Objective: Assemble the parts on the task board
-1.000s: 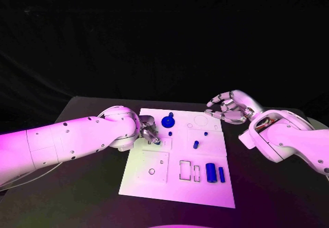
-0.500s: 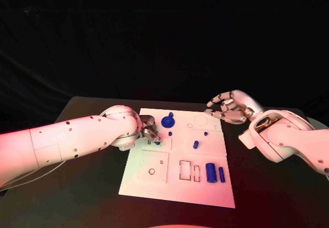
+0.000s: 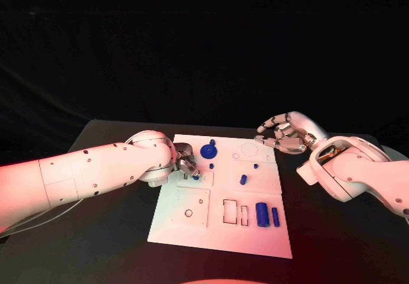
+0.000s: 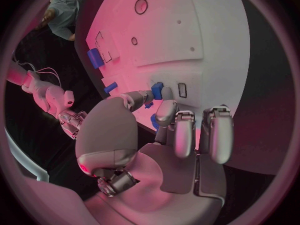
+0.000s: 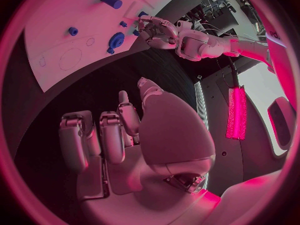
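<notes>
While the task board [image 3: 223, 201] is lying unmoved, nothing has shifted.
The left hand [image 3: 186, 165] keeps pinching a small blue part [image 4: 157, 90] near the board's left edge; the right hand [image 3: 281, 135] is hovering empty, fingers apart.

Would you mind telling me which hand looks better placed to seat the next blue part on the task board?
Probably the left hand: it is already over the task board, pinching a small blue part beside a rectangular slot. The right hand hovers off the board's far right corner, holding nothing.

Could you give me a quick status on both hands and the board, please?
Left hand pinching a small blue part at the task board. Right hand empty, fingers curled, off the board's far right corner. Nothing blocking.
</notes>
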Action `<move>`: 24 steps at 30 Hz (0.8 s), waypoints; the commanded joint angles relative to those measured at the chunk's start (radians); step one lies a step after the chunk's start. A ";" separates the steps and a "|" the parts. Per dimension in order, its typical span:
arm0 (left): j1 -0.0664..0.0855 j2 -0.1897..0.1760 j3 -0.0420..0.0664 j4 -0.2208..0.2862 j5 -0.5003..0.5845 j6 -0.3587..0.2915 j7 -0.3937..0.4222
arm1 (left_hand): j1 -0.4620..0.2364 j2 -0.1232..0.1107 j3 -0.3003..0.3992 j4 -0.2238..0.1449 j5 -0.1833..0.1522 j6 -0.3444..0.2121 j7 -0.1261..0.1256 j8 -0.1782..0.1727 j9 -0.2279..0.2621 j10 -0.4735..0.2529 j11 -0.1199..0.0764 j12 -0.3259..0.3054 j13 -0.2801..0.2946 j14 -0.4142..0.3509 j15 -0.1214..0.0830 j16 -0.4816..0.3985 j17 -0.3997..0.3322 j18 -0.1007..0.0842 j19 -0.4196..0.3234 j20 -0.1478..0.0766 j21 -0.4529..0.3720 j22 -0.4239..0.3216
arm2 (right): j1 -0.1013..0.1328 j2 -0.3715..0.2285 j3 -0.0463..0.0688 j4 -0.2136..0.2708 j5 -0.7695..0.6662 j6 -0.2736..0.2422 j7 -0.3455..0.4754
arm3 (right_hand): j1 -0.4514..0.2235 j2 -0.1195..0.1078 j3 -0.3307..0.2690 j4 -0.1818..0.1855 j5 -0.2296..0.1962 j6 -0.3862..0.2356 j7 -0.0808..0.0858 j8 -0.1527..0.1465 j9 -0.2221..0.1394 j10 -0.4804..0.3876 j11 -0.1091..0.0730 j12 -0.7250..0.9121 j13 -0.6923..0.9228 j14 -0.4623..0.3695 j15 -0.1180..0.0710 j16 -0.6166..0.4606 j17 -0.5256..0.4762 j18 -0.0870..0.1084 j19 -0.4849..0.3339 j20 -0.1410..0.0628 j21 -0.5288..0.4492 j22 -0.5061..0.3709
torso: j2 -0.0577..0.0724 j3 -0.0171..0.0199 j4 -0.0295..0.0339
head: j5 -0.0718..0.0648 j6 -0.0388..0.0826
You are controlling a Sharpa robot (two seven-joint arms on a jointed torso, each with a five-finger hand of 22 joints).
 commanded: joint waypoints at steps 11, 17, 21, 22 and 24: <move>-0.004 0.003 -0.004 0.001 0.008 0.043 -0.022 | -0.038 0.000 -0.124 0.045 -0.006 0.026 -0.002 -0.019 -0.008 0.013 -0.003 0.014 0.016 0.104 -0.007 0.006 0.263 -0.022 0.032 -0.003 0.009 0.169 | 0.000 -0.003 0.000 0.001 -0.004 0.001 0.007 | -0.023 -0.001 0.004 0.002 -0.023 0.007 0.000 0.007 -0.001 -0.004 -0.006 -0.007 -0.004 0.088 -0.004 -0.003 0.202 -0.001 0.070 -0.008 -0.009 0.230 | 0.000 -0.0005 0.0005 | 0.000 0.000; -0.004 0.000 -0.003 0.001 0.005 0.027 -0.022 | -0.049 0.000 -0.209 0.094 -0.007 0.031 0.000 -0.023 -0.009 0.015 -0.001 0.016 0.020 0.104 -0.005 0.006 0.263 -0.023 0.035 -0.004 0.010 0.172 | 0.000 -0.004 0.000 -0.001 -0.004 -0.001 0.006 | -0.024 -0.001 0.003 0.002 -0.024 0.007 0.000 0.007 -0.002 -0.005 -0.006 -0.008 -0.005 0.088 -0.004 -0.004 0.200 -0.001 0.069 -0.008 -0.011 0.229 | 0.000 -0.0008 0.0001 | -0.001 0.000; -0.004 -0.001 -0.003 0.002 0.004 0.015 -0.022 | -0.058 -0.003 -0.270 0.135 -0.009 0.033 0.002 -0.025 -0.009 0.015 0.000 0.016 0.022 0.104 -0.004 0.006 0.263 -0.023 0.035 -0.006 0.010 0.173 | 0.000 -0.005 0.000 -0.002 -0.004 -0.002 0.006 | -0.026 -0.002 0.003 0.002 -0.026 0.006 0.000 0.007 -0.002 -0.005 -0.006 -0.008 -0.006 0.088 -0.004 -0.005 0.198 0.000 0.068 -0.008 -0.012 0.228 | 0.001 -0.0006 0.0001 | -0.002 0.001; -0.004 -0.001 -0.003 0.002 0.004 0.012 -0.022 | -0.058 -0.001 -0.277 0.139 -0.009 0.034 0.002 -0.026 -0.009 0.015 0.000 0.016 0.022 0.104 -0.004 0.006 0.263 -0.023 0.035 -0.006 0.010 0.173 | 0.000 -0.005 0.000 -0.002 -0.004 -0.002 0.006 | -0.026 -0.002 0.003 0.002 -0.026 0.006 0.000 0.007 -0.002 -0.005 -0.006 -0.008 -0.006 0.088 -0.004 -0.005 0.198 0.000 0.068 -0.008 -0.012 0.228 | 0.001 -0.0006 0.0000 | -0.002 0.001; -0.005 -0.002 -0.002 0.002 0.004 0.006 -0.021 | -0.059 0.001 -0.283 0.142 -0.009 0.034 0.002 -0.026 -0.009 0.016 0.000 0.017 0.023 0.104 -0.004 0.006 0.263 -0.023 0.036 -0.006 0.010 0.174 | 0.000 -0.006 0.000 -0.002 -0.004 -0.002 0.006 | -0.027 -0.002 0.003 0.002 -0.027 0.006 0.000 0.007 -0.002 -0.006 -0.005 -0.009 -0.007 0.087 -0.004 -0.006 0.196 0.000 0.067 -0.008 -0.013 0.228 | 0.001 -0.0010 0.0001 | -0.002 0.002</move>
